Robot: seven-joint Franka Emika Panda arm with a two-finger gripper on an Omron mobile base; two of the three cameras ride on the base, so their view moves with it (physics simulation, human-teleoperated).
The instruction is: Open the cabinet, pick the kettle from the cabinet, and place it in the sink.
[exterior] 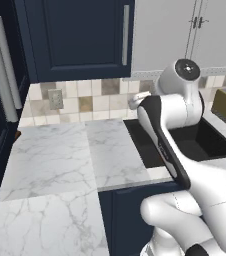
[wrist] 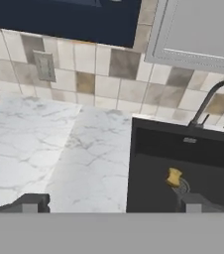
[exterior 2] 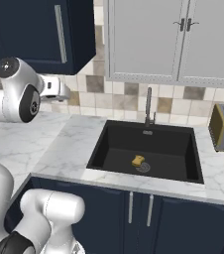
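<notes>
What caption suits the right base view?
Robot arm beside black sink with a yellow sponge in it, navy cabinet shut.

Navy cabinet (exterior: 77, 35), matte black sink (exterior 2: 148, 154), yellow sponge (exterior 2: 138, 160), white grey-veined marble counter (exterior: 50, 165), beige-brown checkered tiles (wrist: 109, 64).

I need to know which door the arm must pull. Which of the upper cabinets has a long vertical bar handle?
The dark navy blue upper cabinet, whose closed door carries a long slim silver bar handle. The light grey double-door cabinets have only small handles.

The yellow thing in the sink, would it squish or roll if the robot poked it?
The yellow sponge-like piece in the sink looks small and blocky, so it probably slides rather than rolls. It is likely light and soft, though its material is hard to tell.
</notes>
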